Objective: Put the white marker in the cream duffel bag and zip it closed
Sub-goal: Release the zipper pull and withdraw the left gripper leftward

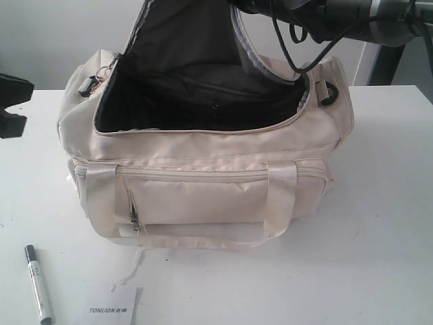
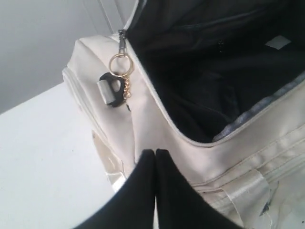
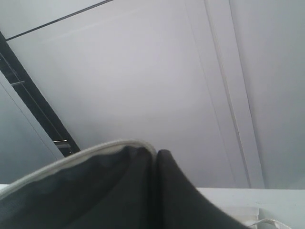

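The white marker (image 1: 38, 284) lay on the table (image 1: 379, 223) in front of the cream duffel bag (image 1: 203, 196). In the exterior view it sat off the bag's left front corner, well apart from the bag and near the TONLION card (image 1: 115, 310). Its long axis ran roughly front to back, only slightly slanted, with the dark cap toward the bag and the barrel toward the table's near edge.

The left tool (image 2: 155, 152) was clenched on nothing, its two fingers pressed flat together. It hovered by the bag's left end, near the gold zipper pull (image 2: 119, 64). From there the marker lay toward the front of the table, on the same side of the bag, so the left arm was plainly the nearer one.

The right tool (image 3: 156, 153) was clamped on the piped edge of the bag's top flap (image 1: 196, 34), holding it raised so the dark interior stood open. Its wrist view showed little else, so its height over the opening could only be guessed as well above.

The pickup would likely fall to the left tool. It would need to release, come forward and down, and set its jaws crosswise to the barrel.
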Robot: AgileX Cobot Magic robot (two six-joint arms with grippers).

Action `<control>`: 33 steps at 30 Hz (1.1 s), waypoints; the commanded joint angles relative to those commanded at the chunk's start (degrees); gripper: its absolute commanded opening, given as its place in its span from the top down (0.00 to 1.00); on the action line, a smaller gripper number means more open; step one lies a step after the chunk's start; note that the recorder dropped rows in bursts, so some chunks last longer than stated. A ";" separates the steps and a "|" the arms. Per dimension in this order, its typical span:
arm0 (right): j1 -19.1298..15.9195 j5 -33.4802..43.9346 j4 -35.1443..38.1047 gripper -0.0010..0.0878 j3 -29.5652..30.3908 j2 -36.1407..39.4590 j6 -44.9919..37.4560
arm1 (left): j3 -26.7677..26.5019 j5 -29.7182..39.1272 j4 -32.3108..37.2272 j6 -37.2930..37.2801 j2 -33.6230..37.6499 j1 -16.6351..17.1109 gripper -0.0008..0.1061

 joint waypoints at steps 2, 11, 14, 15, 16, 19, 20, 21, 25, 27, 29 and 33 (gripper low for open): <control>0.00 0.00 0.00 0.99 0.00 0.00 0.00 | -0.79 5.62 0.69 -0.28 0.00 0.43 0.99; 0.00 0.00 0.00 0.99 0.00 0.00 0.00 | -2.62 38.32 21.05 -20.44 2.00 0.57 0.99; 0.00 0.00 0.00 0.99 0.00 0.00 0.00 | -2.62 38.31 24.28 -27.84 2.00 0.57 0.99; 0.00 0.00 0.00 0.99 0.00 0.00 0.00 | -2.51 37.29 26.47 -32.25 2.00 0.57 0.99; 0.00 0.00 0.00 0.99 0.00 0.00 0.00 | -2.51 35.11 29.00 -36.46 2.00 0.57 0.98; 0.00 0.00 0.00 0.99 0.00 0.00 0.00 | -0.06 26.85 30.10 -41.51 2.31 0.57 0.82; 0.00 0.00 0.00 0.99 0.00 0.00 0.00 | 0.86 25.54 30.10 -42.35 2.99 0.57 0.74; 0.00 0.00 0.00 0.99 0.00 0.00 0.00 | 1.06 25.08 29.98 -43.19 3.36 0.46 0.70; 0.00 0.00 0.00 0.99 0.00 0.00 0.00 | 1.44 22.36 29.58 -45.74 6.70 0.37 0.54; 0.00 0.00 0.00 0.99 0.00 0.00 0.00 | 1.44 21.53 29.45 -46.88 8.60 0.37 0.49; 0.00 0.00 0.00 0.99 0.00 0.00 0.00 | 1.44 21.19 27.19 -48.98 10.78 0.37 0.41; 0.00 0.00 0.00 0.99 0.00 0.00 0.00 | 1.44 18.96 23.07 -48.39 14.16 0.37 0.33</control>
